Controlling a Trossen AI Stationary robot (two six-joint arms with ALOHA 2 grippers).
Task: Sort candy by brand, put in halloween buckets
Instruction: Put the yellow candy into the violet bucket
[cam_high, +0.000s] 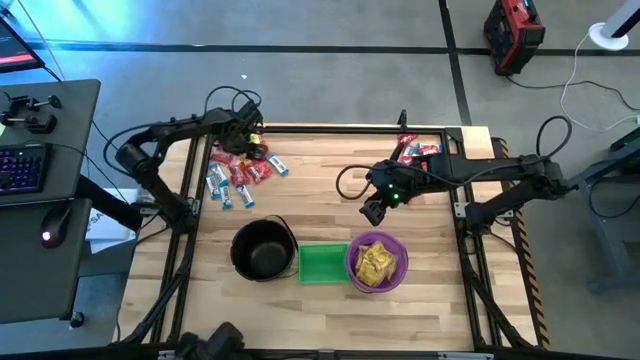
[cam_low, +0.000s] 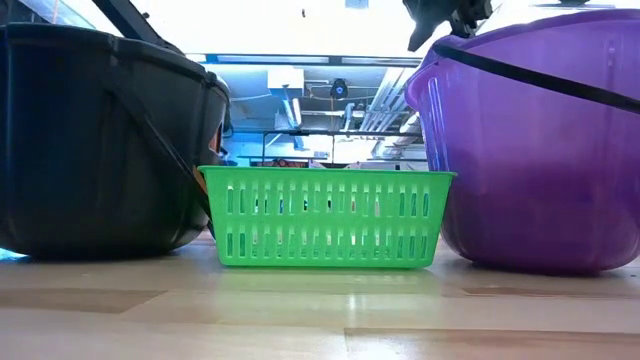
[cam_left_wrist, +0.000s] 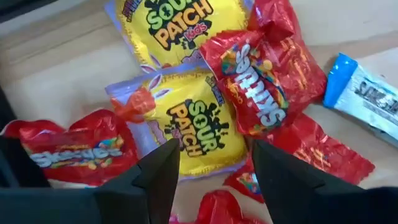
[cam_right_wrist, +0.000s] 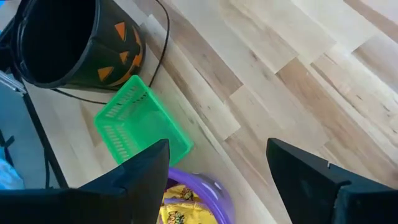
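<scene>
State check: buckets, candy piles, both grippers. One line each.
black pail: upright, looks empty
green basket: upright, empty
purple bucket: upright, holds yellow candy
left candy pile: loose on table, unsorted
right candy pile: loose at table's far edge
left gripper: open, over a Sour Patch pack
right gripper: open, empty, above the table near the buckets

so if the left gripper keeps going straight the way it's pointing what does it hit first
Most likely the yellow Sour Patch packet: the left gripper is open with that packet centred between its fingers, red Skittles packets beside it. How far above the pile it hangs is hard to judge.
</scene>
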